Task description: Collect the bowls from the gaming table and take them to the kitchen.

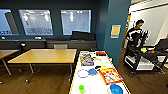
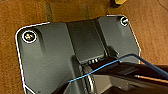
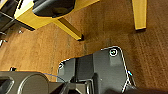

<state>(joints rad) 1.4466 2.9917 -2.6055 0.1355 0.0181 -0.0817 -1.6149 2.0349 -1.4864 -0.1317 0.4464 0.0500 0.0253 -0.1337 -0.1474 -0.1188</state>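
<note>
The long white gaming table (image 1: pixel 96 83) runs away from me in the head view, its near end right below. A bright green cup (image 1: pixel 81 88) stands on a flat white plate at the near left of the table. At the near right sits a blue bowl (image 1: pixel 116 88). Another blue bowl (image 1: pixel 92 72) lies mid-table beside a white plate (image 1: pixel 82 73). Colourful board-game boxes (image 1: pixel 86 59) and a red one (image 1: pixel 110 75) lie among them. Both wrist views look down past my own dark plate onto brown floor.
A wide wooden table (image 1: pixel 45 55) stands to the left of the gaming table. A teal pillar (image 1: pixel 113 27) rises behind its far end. A person (image 1: pixel 135 35) stands at a black rig on the right. Yellow table legs (image 3: pixel 68 28) stand on the floor near my right arm.
</note>
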